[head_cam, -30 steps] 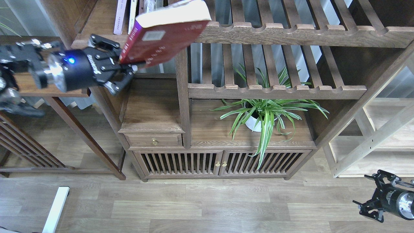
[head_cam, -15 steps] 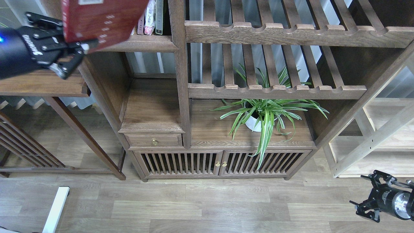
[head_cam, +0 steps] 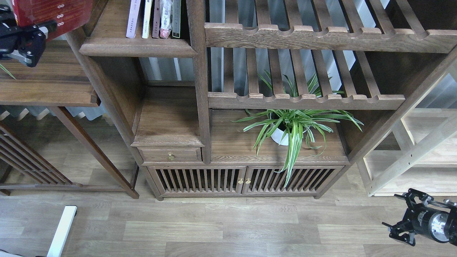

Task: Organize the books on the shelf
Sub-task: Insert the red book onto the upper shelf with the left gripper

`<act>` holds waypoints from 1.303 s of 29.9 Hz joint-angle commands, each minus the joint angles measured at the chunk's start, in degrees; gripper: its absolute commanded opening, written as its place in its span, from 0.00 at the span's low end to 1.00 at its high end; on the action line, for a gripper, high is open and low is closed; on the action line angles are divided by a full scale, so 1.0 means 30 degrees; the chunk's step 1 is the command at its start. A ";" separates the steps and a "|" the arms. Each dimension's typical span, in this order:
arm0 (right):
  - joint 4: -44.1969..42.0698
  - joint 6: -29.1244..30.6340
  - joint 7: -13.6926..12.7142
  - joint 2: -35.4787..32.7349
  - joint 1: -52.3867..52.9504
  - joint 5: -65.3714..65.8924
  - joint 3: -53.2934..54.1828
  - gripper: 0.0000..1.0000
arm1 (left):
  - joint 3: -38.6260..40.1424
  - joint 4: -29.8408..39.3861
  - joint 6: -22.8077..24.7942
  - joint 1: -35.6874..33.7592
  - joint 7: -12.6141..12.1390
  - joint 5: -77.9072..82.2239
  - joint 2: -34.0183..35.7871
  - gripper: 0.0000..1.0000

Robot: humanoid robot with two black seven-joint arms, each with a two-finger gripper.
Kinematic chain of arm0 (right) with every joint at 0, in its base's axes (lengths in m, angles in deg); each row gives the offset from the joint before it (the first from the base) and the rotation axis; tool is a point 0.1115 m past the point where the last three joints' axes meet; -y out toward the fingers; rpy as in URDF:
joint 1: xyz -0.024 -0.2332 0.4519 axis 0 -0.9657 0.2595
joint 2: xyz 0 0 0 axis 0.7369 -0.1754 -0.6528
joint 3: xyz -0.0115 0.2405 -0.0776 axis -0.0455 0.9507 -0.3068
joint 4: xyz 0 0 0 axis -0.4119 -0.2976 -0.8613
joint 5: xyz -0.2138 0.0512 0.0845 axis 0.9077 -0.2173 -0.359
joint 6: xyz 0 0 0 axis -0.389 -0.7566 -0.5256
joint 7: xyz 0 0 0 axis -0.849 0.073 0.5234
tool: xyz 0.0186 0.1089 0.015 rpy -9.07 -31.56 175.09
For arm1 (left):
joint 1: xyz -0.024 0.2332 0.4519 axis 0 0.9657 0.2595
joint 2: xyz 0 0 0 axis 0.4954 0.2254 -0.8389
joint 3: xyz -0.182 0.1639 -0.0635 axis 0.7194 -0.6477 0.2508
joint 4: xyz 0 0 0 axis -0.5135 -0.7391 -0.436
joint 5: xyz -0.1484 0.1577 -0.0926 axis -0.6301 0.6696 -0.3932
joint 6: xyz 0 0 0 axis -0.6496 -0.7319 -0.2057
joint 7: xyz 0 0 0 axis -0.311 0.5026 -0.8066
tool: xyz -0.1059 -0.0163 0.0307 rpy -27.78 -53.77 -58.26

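My left gripper (head_cam: 34, 30) is at the top left corner, shut on the lower edge of a red book (head_cam: 53, 12) whose top runs out of view. It hangs left of the bookcase, above a side table. The shelf (head_cam: 135, 46) is a dark-brown board with a thick rounded lip at the top of the narrow bay. Several thin books (head_cam: 153, 18) stand upright on it toward the right: a pale pink one (head_cam: 133, 19), a white one (head_cam: 146, 19) and darker ones. My right gripper (head_cam: 398, 230) hangs low at the bottom right, fingers spread, empty.
A dark wooden side table (head_cam: 46, 89) stands at the left under the red book. Slatted racks (head_cam: 321, 35) fill the upper right of the bookcase. A potted spider plant (head_cam: 291, 125) sits on the lower right ledge. A pale wood unit (head_cam: 410, 157) stands at the right.
My left gripper has carried the red book left and away from the shelf bay, from in front of it to the frame's top left corner. The right gripper has drifted slightly down and left.
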 commanded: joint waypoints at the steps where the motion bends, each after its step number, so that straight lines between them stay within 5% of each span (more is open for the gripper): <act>1: -0.0001 -0.0002 -0.0001 0.0019 0.0001 0.0001 0.0001 0.99 | -0.0187 -0.0191 -0.1493 0.0052 -0.0057 -0.0407 -0.0940 0.00; 17: -0.0001 -0.0002 -0.0001 -0.0039 0.0001 0.0031 -0.0029 0.99 | -0.0306 -0.2885 -0.6563 -0.0445 -0.0936 -0.0379 -0.6330 0.00; 29: -0.0001 -0.0002 -0.0001 0.0077 -0.0233 0.0031 0.0001 0.99 | -0.2559 -0.6808 -0.7678 -0.3490 -0.1141 -0.0232 -0.9110 0.00; 39: -0.0001 -0.0002 -0.0001 0.0136 -0.0233 0.0060 0.0001 0.99 | -0.3060 -0.9184 -0.8295 -0.3874 -0.1141 -0.0174 -1.1957 0.00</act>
